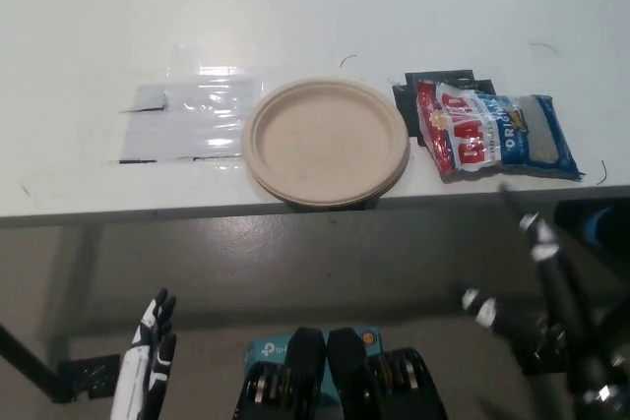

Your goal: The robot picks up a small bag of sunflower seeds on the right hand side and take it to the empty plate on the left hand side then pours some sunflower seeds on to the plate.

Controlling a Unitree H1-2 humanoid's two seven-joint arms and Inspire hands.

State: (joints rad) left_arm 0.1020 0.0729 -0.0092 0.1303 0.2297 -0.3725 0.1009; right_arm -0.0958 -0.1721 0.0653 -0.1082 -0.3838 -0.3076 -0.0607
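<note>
A red, white and blue bag of sunflower seeds (pixel 495 131) lies flat on the white table (pixel 315 17) at the right, partly on a black mat. To its left sits an empty beige paper plate (pixel 326 140), near the table's front edge. My black right hand (pixel 536 287) hangs below the table edge at the lower right, fingers spread apart and holding nothing, just short of the bag. My white left hand (pixel 148 356) rests low at the bottom left, fingers extended and apart, empty.
A clear plastic sheet (pixel 187 120) is taped to the table left of the plate. The table's front edge (pixel 197 211) runs across the middle of the picture, with grey floor below it.
</note>
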